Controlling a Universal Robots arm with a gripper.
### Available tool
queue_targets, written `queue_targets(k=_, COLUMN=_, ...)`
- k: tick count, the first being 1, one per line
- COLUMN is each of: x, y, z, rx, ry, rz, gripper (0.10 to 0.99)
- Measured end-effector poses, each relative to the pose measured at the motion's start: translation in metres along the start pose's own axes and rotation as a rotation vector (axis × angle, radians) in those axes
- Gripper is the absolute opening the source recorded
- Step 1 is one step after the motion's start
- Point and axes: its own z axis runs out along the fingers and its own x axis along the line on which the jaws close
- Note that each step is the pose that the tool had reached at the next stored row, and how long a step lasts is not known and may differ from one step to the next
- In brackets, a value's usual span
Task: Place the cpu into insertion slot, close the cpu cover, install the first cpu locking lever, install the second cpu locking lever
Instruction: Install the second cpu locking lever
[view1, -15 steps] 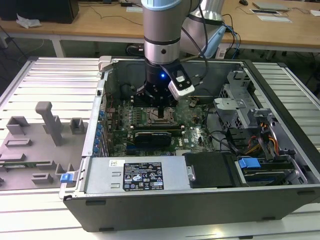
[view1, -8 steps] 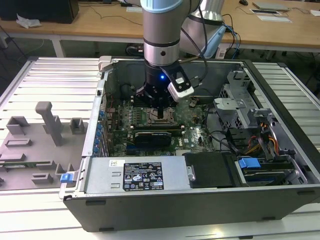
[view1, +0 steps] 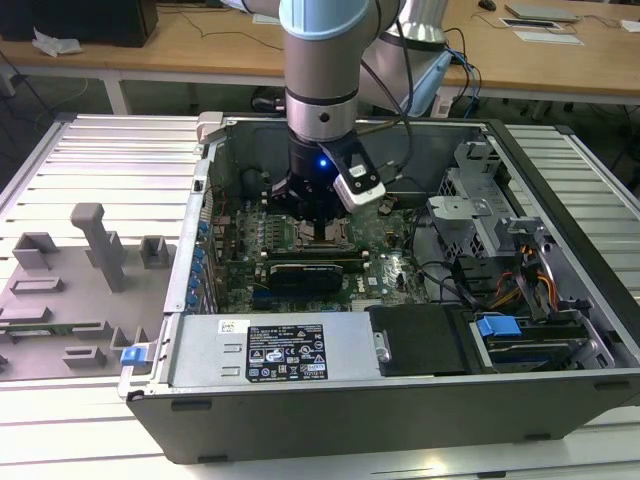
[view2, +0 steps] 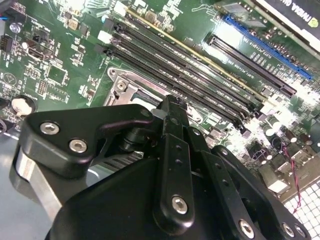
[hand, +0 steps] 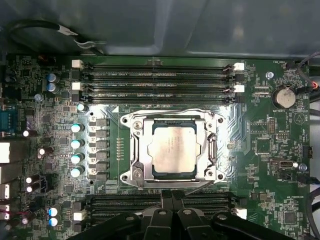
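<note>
Topping one insertion slot (hand: 172, 152): one cpu (hand: 173, 150)

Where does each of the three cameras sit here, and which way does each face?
Exterior view: off the arm, outside and above the open computer case, looking down into it; the arm and claw hang over the motherboard.
First wrist view: on the arm, looking straight down at the cpu lying in the insertion slot with the cpu cover framing it; claw at the edge.
Second wrist view: on the arm, slanting across the claw toward the memory slots.
Both wrist views share the motherboard, memory slots and claw.
</note>
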Motion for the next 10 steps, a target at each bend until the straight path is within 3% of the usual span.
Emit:
queue_targets(k=2, x=0.0035, y=-0.0016, z=0.0008, rx=-0.025, ry=0.0, rz=0.001, gripper=0.106)
queue_targets(k=9, x=0.0085, y=-0.0102, z=0.0036, rx=-0.074, ry=0.0002, rz=0.004, gripper=0.106)
queue_targets(k=10, x=0.0092, y=-0.0127, z=0.0042, rx=-0.086, ry=0.0002, rz=0.005, gripper=0.106)
